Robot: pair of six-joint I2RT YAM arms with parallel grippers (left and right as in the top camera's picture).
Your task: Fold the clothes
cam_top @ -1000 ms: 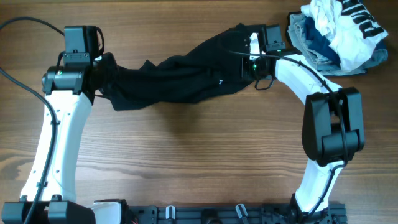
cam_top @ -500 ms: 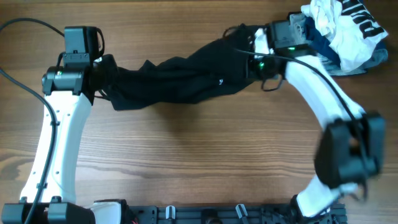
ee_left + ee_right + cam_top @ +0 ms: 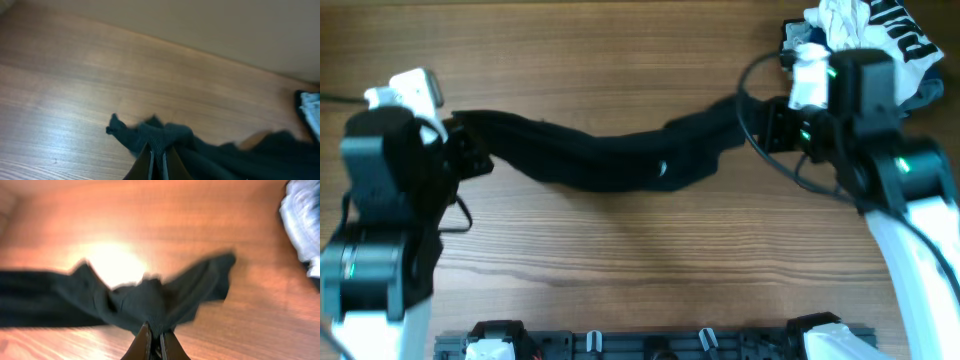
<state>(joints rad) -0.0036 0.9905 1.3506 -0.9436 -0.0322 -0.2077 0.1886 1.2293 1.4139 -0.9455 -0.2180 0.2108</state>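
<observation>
While left pincer [image 3: 159,151] and right pincer [image 3: 154,331] clamp the black garment [image 3: 600,160], it spans the wooden table [image 3: 640,255].

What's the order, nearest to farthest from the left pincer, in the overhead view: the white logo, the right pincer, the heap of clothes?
Measured from the left pincer, which grips the left end of the black garment:
1. White logo, mid-table on the garment.
2. Right pincer, at the garment's right end.
3. Heap of clothes, far right corner of the table.
</observation>
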